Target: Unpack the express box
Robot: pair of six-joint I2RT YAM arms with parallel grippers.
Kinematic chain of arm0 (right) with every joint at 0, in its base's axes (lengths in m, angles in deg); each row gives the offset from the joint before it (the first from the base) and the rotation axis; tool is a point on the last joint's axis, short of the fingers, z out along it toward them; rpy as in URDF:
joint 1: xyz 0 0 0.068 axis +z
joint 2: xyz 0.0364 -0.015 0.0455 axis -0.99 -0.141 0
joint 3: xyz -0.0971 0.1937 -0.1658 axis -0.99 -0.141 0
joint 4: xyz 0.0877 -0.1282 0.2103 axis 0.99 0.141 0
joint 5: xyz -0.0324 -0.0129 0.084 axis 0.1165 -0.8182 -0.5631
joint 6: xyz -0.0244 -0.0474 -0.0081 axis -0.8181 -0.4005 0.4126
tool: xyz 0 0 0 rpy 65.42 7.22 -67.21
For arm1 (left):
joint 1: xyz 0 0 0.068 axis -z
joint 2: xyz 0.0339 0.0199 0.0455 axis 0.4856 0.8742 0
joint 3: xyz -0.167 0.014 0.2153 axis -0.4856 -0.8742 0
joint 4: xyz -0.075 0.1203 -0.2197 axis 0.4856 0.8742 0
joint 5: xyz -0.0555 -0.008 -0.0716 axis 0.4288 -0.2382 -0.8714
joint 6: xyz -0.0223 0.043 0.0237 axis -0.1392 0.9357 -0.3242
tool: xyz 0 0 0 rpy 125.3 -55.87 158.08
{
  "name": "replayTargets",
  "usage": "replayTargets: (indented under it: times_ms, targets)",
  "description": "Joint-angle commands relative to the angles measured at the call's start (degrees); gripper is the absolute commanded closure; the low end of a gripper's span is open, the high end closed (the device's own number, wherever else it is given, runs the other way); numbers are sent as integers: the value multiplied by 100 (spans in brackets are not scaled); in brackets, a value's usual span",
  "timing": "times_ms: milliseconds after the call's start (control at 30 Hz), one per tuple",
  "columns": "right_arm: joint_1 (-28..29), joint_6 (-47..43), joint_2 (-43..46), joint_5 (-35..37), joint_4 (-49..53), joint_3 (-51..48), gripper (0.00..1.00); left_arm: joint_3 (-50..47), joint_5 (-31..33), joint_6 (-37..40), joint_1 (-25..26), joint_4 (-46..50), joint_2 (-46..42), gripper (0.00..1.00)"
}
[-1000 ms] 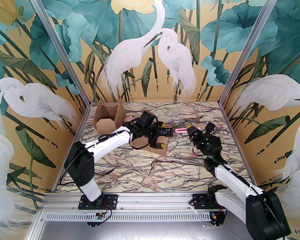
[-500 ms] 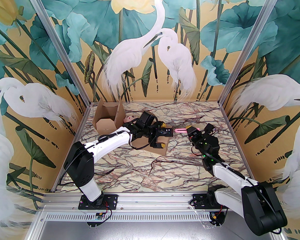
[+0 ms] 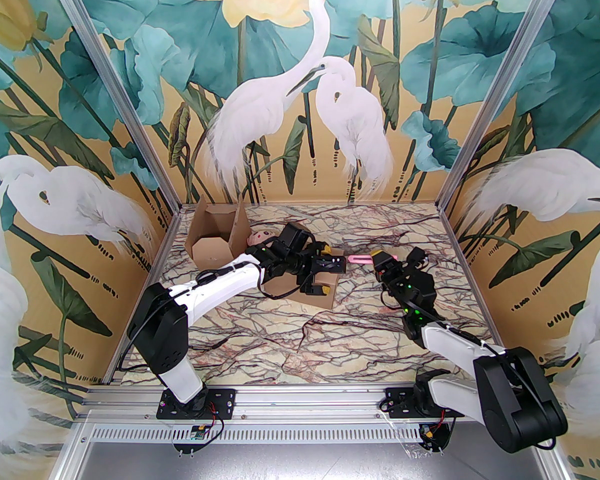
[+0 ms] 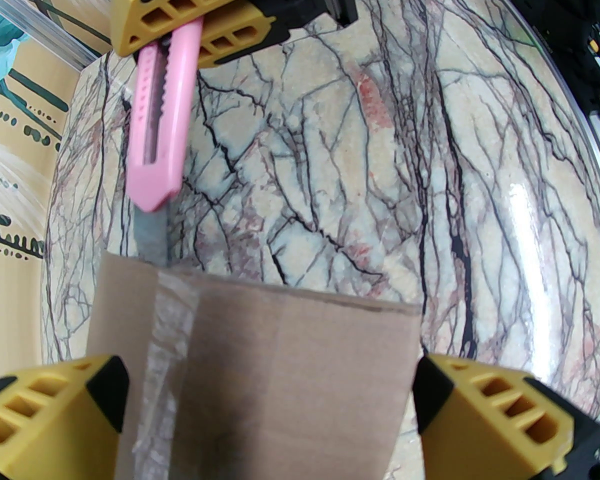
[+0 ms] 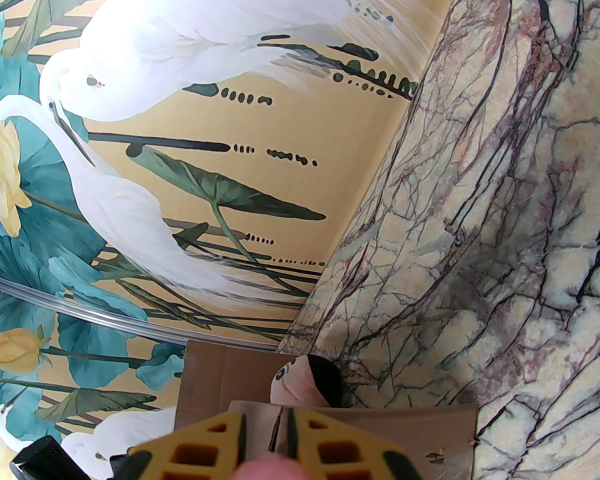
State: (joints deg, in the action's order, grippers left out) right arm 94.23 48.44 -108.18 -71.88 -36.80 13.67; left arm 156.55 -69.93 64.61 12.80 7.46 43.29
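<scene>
The sealed cardboard express box lies mid-table, a clear tape seam running along its top. My left gripper straddles it, and in the left wrist view its yellow fingers press on both sides of the box. My right gripper is shut on a pink utility knife. The knife has its grey blade out, with the tip meeting the box's far edge at the tape. The right wrist view shows the right gripper and the box below it.
An opened, empty-looking cardboard box stands at the back left corner. A pink plush toy lies between it and the left arm, also seen as the plush toy in the right wrist view. Painted walls close in three sides.
The right arm has folded lower and its gripper has edged left, bringing the knife closer to the box. The left arm has held still.
</scene>
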Motion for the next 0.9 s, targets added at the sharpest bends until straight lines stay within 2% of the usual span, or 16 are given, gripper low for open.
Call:
replayTargets:
  times_ms: [0, 300, 633, 867]
  targets:
    - [34, 327, -31, -146, -272, 6, 100, -64, 208, 129, -68, -286, -81, 0]
    - [41, 550, -189, -817, 61, 198, 100, 46, 287, 131, -86, -573, 75, 1]
    - [47, 818, -176, -1154, 71, 230, 100, 159, 410, -47, -87, -679, 252, 0]
    - [34, 667, 282, -1228, 861, 150, 100, 211, 614, -271, -134, -730, 306, 1]
